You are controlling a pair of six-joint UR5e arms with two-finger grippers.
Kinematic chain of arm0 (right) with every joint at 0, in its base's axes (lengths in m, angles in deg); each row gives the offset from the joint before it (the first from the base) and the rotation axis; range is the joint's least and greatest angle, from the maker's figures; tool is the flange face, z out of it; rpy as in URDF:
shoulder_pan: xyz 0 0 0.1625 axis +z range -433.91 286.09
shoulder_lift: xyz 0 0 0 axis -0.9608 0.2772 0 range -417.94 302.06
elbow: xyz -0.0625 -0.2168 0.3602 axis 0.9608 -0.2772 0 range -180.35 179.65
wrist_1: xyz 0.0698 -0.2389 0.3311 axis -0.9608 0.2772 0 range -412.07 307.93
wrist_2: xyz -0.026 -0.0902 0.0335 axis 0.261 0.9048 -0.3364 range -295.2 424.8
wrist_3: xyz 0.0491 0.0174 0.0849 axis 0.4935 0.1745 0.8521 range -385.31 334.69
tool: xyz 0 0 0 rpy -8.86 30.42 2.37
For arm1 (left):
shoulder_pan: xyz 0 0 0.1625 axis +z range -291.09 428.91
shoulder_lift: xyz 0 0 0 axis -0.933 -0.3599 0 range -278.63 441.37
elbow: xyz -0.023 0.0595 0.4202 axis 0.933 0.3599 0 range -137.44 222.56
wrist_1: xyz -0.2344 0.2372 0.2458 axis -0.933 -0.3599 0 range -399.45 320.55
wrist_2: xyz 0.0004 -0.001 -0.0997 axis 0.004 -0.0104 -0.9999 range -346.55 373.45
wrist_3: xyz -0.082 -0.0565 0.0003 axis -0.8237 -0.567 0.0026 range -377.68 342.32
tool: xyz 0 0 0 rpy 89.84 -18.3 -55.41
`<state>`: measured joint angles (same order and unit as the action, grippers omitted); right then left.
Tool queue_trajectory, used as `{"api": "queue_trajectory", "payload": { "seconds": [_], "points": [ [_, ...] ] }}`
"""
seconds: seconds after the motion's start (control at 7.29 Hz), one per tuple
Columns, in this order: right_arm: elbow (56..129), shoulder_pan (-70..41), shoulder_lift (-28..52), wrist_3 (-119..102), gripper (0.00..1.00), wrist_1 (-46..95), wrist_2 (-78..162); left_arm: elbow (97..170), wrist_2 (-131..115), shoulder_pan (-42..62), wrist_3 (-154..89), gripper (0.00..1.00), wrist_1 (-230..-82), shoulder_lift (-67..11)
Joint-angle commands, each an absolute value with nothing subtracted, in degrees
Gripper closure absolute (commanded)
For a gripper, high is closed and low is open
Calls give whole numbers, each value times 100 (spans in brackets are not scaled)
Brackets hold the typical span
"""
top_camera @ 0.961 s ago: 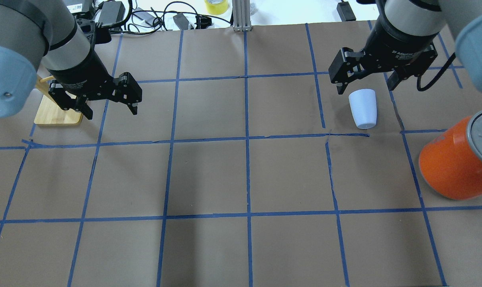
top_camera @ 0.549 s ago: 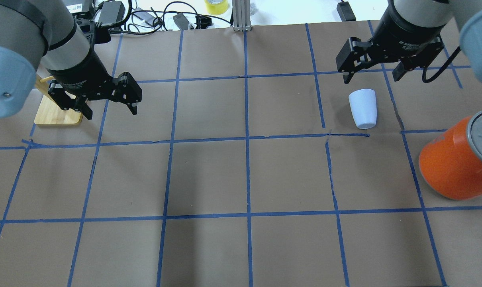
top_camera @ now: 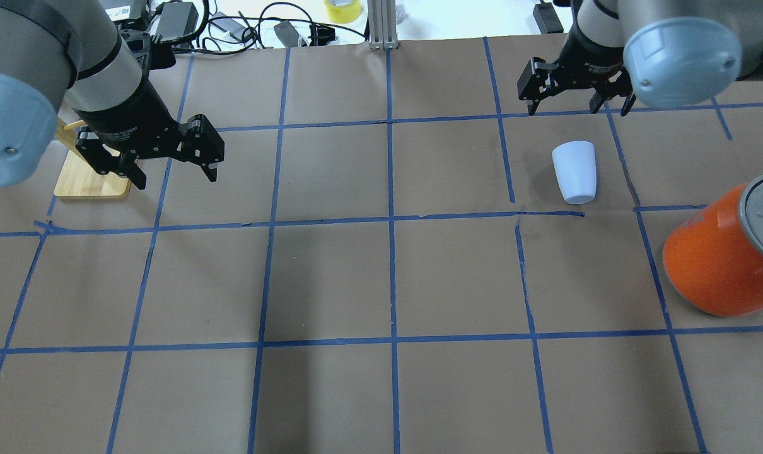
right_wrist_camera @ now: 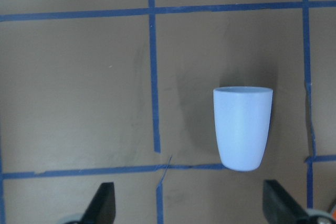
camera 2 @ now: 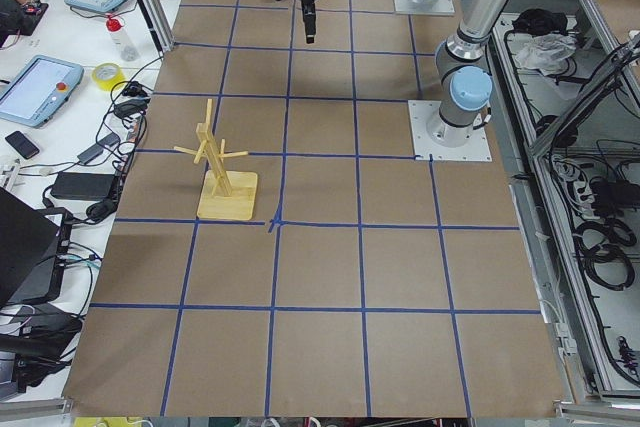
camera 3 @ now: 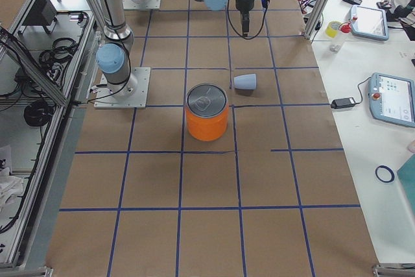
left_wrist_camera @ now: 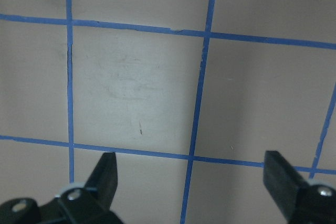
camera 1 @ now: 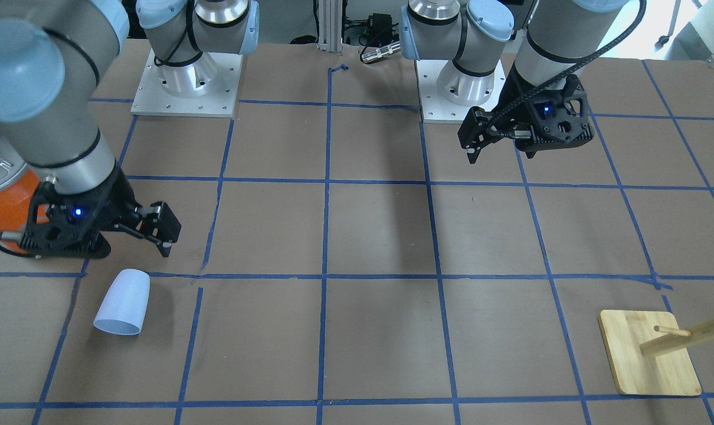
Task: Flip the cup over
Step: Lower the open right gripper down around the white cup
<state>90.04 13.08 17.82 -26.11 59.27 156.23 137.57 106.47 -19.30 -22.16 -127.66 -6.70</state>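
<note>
The pale lavender-blue cup (top_camera: 575, 171) lies on its side on the brown paper, wide mouth pointing away from the robot's base; it also shows in the front view (camera 1: 123, 302), the right side view (camera 3: 245, 82) and the right wrist view (right_wrist_camera: 242, 128). My right gripper (top_camera: 577, 108) is open and empty, raised above the table near the cup and not touching it. In its wrist view (right_wrist_camera: 191, 203) the cup lies between and ahead of the fingertips. My left gripper (top_camera: 178, 180) is open and empty over bare paper at the left, far from the cup; its wrist view (left_wrist_camera: 191, 169) shows only tape lines.
A large orange can (top_camera: 716, 265) with a silver lid stands near the table's right edge, close to the cup. A wooden peg stand (top_camera: 91, 180) sits by the left gripper. Cables and a yellow tape roll (top_camera: 342, 9) lie beyond the far edge.
My right gripper, still open, has come down lower and shifted across the table. The cup and the left arm have not moved.
</note>
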Motion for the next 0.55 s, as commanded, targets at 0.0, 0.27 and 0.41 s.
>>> {"api": "queue_trajectory", "payload": {
  "seconds": [0.0, 0.27, 0.41],
  "points": [
    [9062, 970, 994, -2898, 0, 6709, 15980, 13757, 10705, -1934, -2216, 0, -12769, -670],
    [9123, 863, 764, -3170, 0, 6938, 15937, 13757, 10705, -1934, -2216, 0, -12769, -670],
    [9132, 723, 624, -3407, 0, 7087, 15920, 13757, 10705, -1934, -2216, 0, -12760, -670]
  ]
}}
